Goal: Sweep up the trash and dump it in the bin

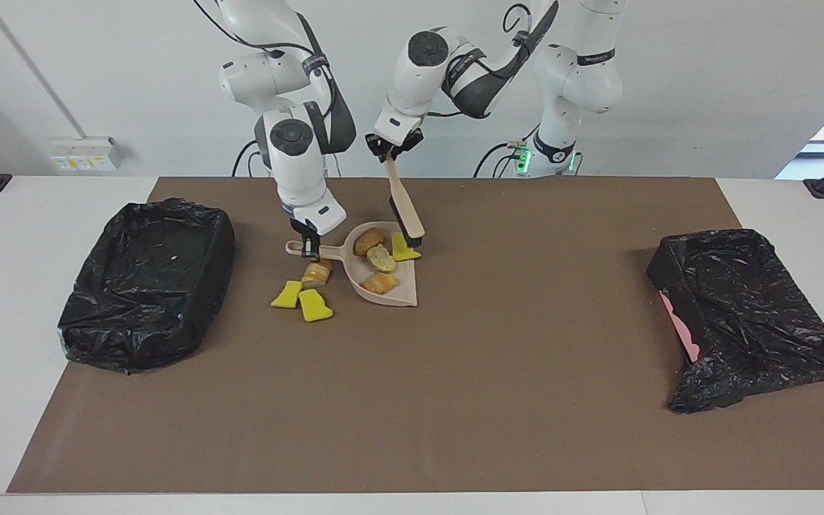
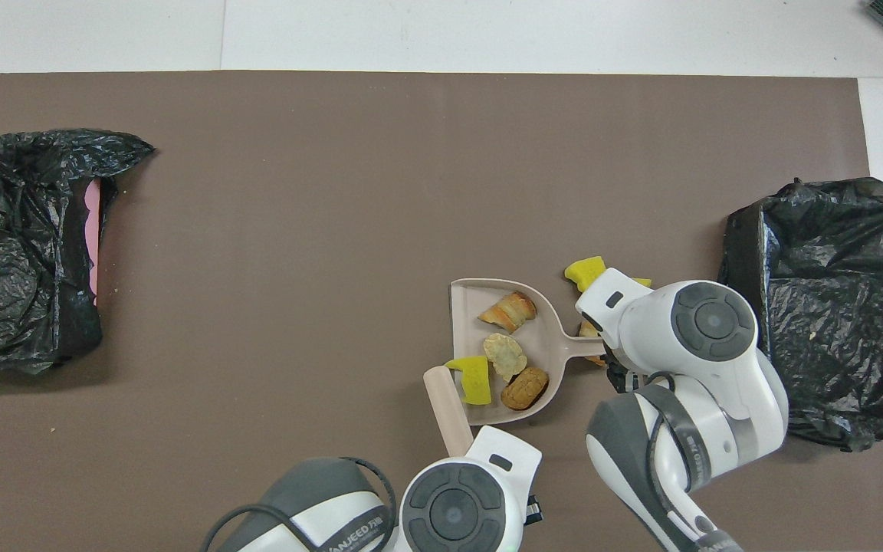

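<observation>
My right gripper [image 1: 308,247] is shut on the handle of the beige dustpan [image 1: 392,295], which lies flat on the brown mat. My left gripper [image 1: 392,146] is shut on the handle of the brush [image 1: 403,207], held steeply, its bristles down at the pan's mouth. In the pan lie three bread pieces [image 1: 381,258] and a yellow sponge chunk [image 1: 405,248] touching the bristles. Outside the pan, beside its handle, lie one bread piece [image 1: 317,272] and two yellow sponge chunks [image 1: 287,295]. The overhead view shows the pan [image 2: 472,303], the brush [image 2: 448,406] and the sponge [image 2: 474,378]; my wrists hide both grippers.
A bin lined with a black bag [image 1: 147,279] stands at the right arm's end of the table, close to the pan. A second black-bagged bin [image 1: 741,315] with pink showing stands at the left arm's end. The brown mat [image 1: 491,393] covers the table's middle.
</observation>
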Available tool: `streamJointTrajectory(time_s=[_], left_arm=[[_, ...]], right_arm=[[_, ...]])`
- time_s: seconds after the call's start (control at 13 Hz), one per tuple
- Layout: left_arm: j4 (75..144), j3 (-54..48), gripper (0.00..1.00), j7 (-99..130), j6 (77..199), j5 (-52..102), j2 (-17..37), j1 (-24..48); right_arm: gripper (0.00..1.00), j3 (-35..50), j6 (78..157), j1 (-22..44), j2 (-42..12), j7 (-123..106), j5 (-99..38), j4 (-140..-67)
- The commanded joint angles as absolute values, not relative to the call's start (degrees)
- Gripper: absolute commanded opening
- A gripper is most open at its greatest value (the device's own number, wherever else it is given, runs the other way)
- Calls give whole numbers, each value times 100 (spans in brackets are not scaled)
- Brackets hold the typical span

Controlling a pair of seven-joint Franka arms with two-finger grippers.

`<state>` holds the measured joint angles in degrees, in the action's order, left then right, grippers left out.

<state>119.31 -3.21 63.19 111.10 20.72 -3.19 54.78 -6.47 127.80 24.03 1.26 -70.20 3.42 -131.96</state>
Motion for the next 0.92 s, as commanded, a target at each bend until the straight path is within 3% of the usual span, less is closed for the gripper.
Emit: streamJointTrajectory(time_s=[0.0, 0.15, 0.46, 0.85], left_arm=[[12425, -334, 0, 6153, 10889, 1584, -798, 5484], [12891, -413, 0, 5889, 10934, 1538, -1132, 5563], [13612, -545, 0, 5941, 11581, 1538, -1301, 6229], [14018, -685, 0, 6187, 12225, 1538, -1283, 6513]], right_arm=[[0, -615, 12841, 2128, 211, -6908, 413, -13184], [0, -615, 12719, 1943, 325, -6926, 317, -13070], [0, -650, 12201, 1636, 886, -6935, -237, -12718], [0, -860, 11085, 530, 1766, -7415, -237, -12140]])
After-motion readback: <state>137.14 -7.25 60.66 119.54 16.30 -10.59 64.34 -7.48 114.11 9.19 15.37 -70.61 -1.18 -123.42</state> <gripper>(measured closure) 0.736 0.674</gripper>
